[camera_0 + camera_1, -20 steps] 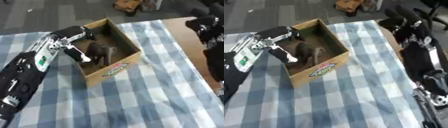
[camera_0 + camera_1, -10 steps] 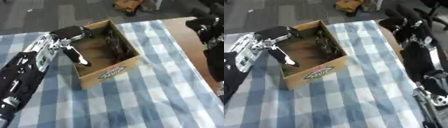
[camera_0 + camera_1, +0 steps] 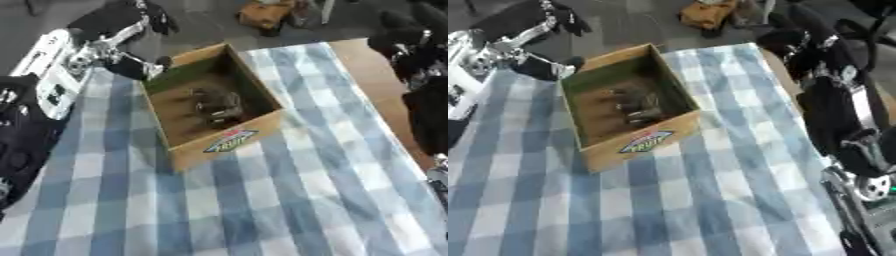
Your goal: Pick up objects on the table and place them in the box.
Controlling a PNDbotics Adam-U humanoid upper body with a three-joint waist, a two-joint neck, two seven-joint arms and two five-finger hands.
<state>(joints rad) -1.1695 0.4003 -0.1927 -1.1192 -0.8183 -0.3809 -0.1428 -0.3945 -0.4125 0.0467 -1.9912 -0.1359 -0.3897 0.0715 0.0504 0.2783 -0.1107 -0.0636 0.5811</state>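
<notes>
One dark toy animal lies in the box (image 3: 229, 142) at worktop (image 3: 289, 200) centre | left robot hand (image 3: 140, 66), fingers' state unclear, at box's far-left corner | right robot hand (image 3: 794, 42) far right, unclear | cloth bare: task looks nearly done

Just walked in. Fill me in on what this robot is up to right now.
It is clearing a checked tablecloth into a cardboard box. A dark toy animal already lies inside the box. The left robot hand is raised beside the box's far left corner, with nothing seen in it. The right robot hand sits idle at the table's far right edge. No loose items show on the cloth.
</notes>
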